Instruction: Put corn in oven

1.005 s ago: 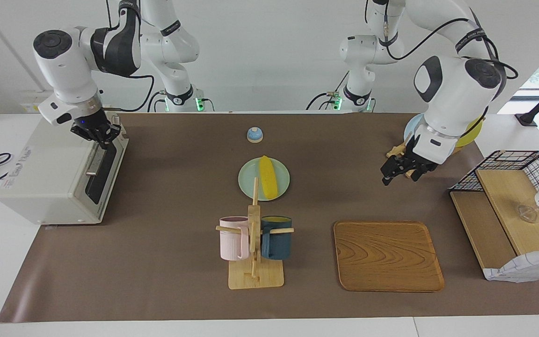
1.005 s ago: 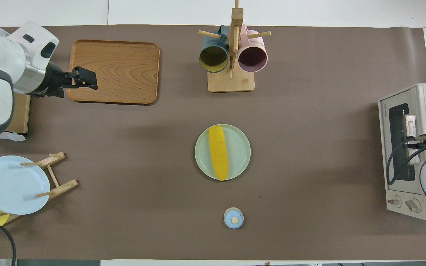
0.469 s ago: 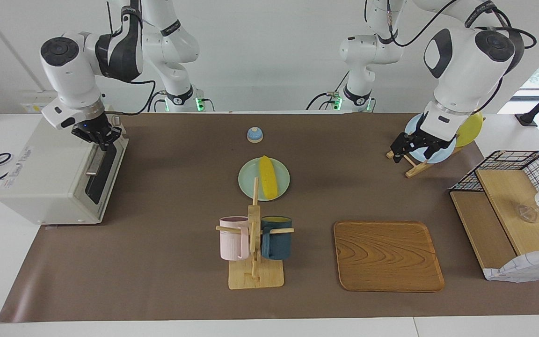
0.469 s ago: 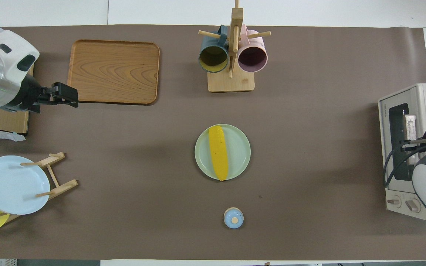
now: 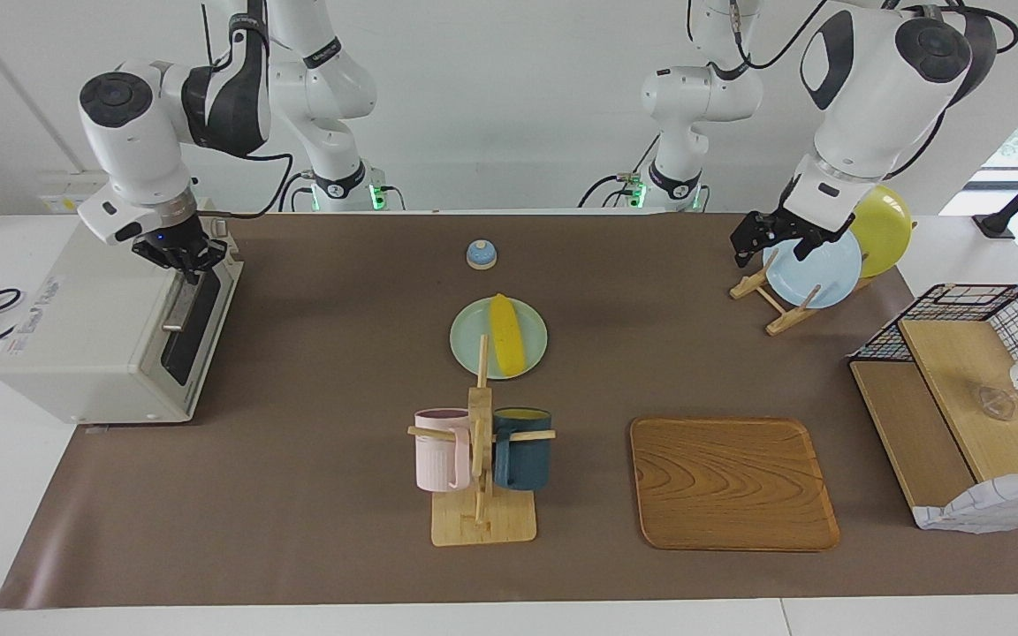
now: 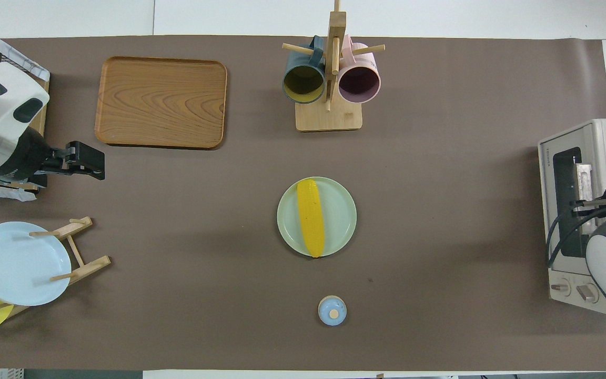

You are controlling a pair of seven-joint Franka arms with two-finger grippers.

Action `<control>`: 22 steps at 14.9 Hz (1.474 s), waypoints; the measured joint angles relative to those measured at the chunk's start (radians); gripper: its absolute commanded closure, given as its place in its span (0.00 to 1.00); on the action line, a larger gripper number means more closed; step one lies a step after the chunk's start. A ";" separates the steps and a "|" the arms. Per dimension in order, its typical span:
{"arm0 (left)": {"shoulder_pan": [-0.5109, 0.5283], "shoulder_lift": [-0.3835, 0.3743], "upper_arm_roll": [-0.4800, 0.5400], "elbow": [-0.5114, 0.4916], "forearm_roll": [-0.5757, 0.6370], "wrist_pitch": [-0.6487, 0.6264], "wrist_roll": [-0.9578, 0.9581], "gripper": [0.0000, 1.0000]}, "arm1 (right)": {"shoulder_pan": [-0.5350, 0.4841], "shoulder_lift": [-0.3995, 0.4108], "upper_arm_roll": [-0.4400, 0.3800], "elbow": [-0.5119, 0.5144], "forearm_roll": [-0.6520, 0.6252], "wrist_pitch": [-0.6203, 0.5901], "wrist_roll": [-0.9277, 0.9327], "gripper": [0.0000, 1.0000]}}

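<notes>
The yellow corn (image 5: 505, 333) (image 6: 311, 217) lies on a pale green plate (image 5: 470, 340) (image 6: 342, 216) at the middle of the mat. The off-white oven (image 5: 94, 336) (image 6: 605, 137) stands at the right arm's end of the table, and its dark glass door is closed. My right gripper (image 5: 187, 268) (image 6: 581, 203) points down at the top of that door, shut on the bar handle. Up in the air, my left gripper (image 5: 768, 247) (image 6: 96, 165) is open and holds nothing. It hangs over the mat between the wooden tray and the plate rack.
A mug rack (image 5: 481, 459) with a pink and a dark blue mug stands farther from the robots than the corn. A wooden tray (image 5: 733, 481), a plate rack (image 5: 814, 269) with blue and yellow plates, a small blue bell (image 5: 481, 254) and a wire basket shelf (image 5: 960, 389) are also here.
My left gripper has risen and swung back toward the robots, from beside the tray to over the mat by the plate rack. The right gripper stays at the oven handle.
</notes>
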 measured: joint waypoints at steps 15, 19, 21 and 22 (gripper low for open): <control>-0.017 -0.002 -0.003 -0.016 -0.020 0.001 0.000 0.00 | 0.033 0.019 0.017 -0.022 0.049 0.015 0.014 1.00; -0.038 -0.004 -0.003 -0.015 -0.036 0.001 -0.001 0.00 | 0.081 0.054 0.025 -0.041 0.093 0.047 0.065 1.00; -0.039 -0.004 -0.002 -0.015 -0.038 0.001 -0.001 0.00 | 0.097 0.080 0.031 -0.063 0.123 0.092 0.090 1.00; -0.039 -0.005 -0.002 -0.015 -0.038 0.001 -0.001 0.00 | 0.103 0.096 0.034 -0.079 0.138 0.126 0.096 1.00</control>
